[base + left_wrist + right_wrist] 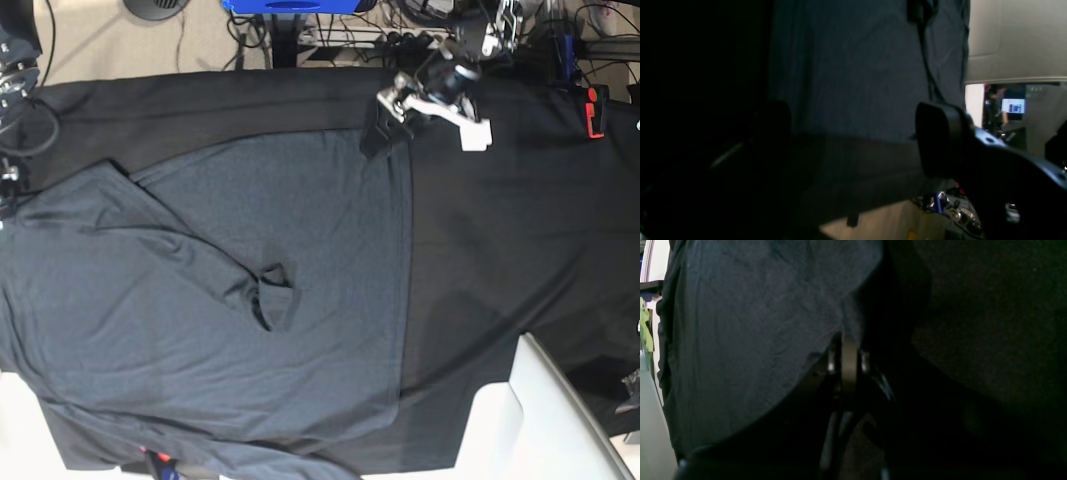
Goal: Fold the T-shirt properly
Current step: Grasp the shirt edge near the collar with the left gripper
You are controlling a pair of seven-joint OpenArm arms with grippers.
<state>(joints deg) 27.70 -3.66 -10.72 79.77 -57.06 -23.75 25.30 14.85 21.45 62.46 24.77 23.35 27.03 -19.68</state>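
Observation:
The slate-grey T-shirt lies spread over the black table covering, and its left part is rumpled, with long creases running to a dark bunched spot. My left gripper stands open at the shirt's far edge near its corner. In the left wrist view, the left gripper has its dark fingers wide apart in front of the T-shirt. The right gripper is shut, and the T-shirt drapes down onto its tip. In the base view the right gripper shows partly at the left edge.
A white panel juts over the table's near right corner. A red clamp sits on the far right edge. Cables and a blue box lie beyond the far edge, and my right arm is at the far left.

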